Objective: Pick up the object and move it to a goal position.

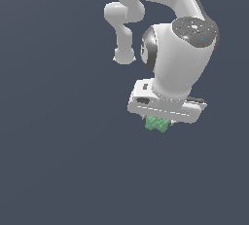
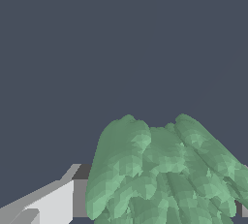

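The object [image 1: 157,124] is a small pale-green knobbly block that sticks out from under the white gripper hand in the exterior view. In the wrist view the object [image 2: 160,169] fills the space between the fingers. One white finger with a grey pad [image 2: 58,201] presses against one side, and a sliver of the other finger shows at the frame's edge on the opposite side. My gripper [image 1: 159,121] is shut on the object, and the hand hides most of its fingers in the exterior view.
The white arm [image 1: 180,48] reaches down from the upper part of the exterior view. Everything around it is a plain dark blue-grey surface [image 1: 58,160], with no other objects, edges or goal marker visible.
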Controlling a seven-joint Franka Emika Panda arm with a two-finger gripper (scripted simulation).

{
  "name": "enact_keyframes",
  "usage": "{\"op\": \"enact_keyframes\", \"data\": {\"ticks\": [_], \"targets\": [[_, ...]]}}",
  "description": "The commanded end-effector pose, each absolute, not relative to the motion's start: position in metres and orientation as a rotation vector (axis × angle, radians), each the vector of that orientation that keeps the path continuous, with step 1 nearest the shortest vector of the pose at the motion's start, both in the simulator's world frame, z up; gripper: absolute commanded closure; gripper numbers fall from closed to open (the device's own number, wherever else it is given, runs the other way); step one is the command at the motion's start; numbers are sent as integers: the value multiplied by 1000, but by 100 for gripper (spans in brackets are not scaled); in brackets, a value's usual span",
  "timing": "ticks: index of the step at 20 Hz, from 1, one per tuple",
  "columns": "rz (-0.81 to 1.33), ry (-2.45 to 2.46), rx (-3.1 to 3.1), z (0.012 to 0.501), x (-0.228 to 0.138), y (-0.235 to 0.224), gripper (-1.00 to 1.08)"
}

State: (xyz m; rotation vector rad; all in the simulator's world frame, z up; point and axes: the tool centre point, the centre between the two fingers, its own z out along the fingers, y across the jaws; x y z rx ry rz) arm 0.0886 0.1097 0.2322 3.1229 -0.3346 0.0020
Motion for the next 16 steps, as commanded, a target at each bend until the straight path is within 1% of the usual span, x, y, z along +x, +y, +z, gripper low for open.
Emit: {"op": "enact_keyframes", "data": {"ticks": [1,8,16], "targets": [[1,-336,3122,253,91,128,108],[0,-336,3123,300,99,168,108],[0,-336,3123,335,105,199,108]]}}
